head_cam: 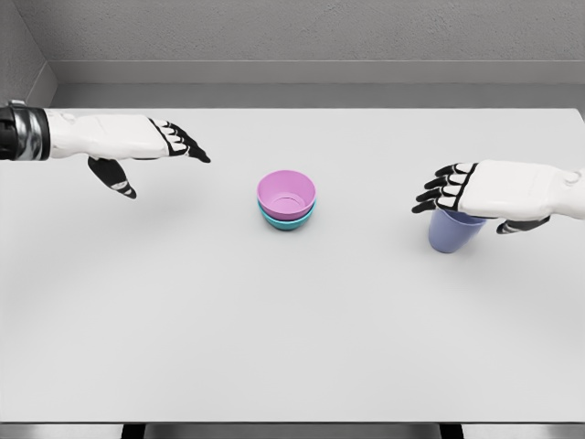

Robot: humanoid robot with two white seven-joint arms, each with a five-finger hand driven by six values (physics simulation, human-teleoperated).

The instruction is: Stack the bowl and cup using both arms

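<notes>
A: Desk (292, 347) first: what is carried on it?

B: A pale grey desk top is seen filling most of the head view, with a grey wall behind its far edge. Two arms are reached in over it, and three small vessels are set on it.

A: How is the left hand (151, 146) held?

B: It is stretched out above the far left part of the desk, palm down. Its dark-tipped fingers (187, 144) are extended and slightly spread toward the middle, and the thumb is hung downward apart from them. Nothing is held or touched by it.

A: And the right hand (484, 192)?

B: It is placed near the right edge, directly over a blue-lilac cup (454, 232). The fingers are pointed toward the middle, lightly bent and parted. The rim of the cup is covered by the palm. Whether the cup is actually gripped cannot be told, since the contact is hidden under the hand.

A: Where are the bowls found?

B: Near the centre of the desk, slightly toward the far edge. A pink bowl (286, 194) is nested upright inside a teal bowl (287, 221), of which only the lower rim is seen. The stack is well apart from both hands.
</notes>
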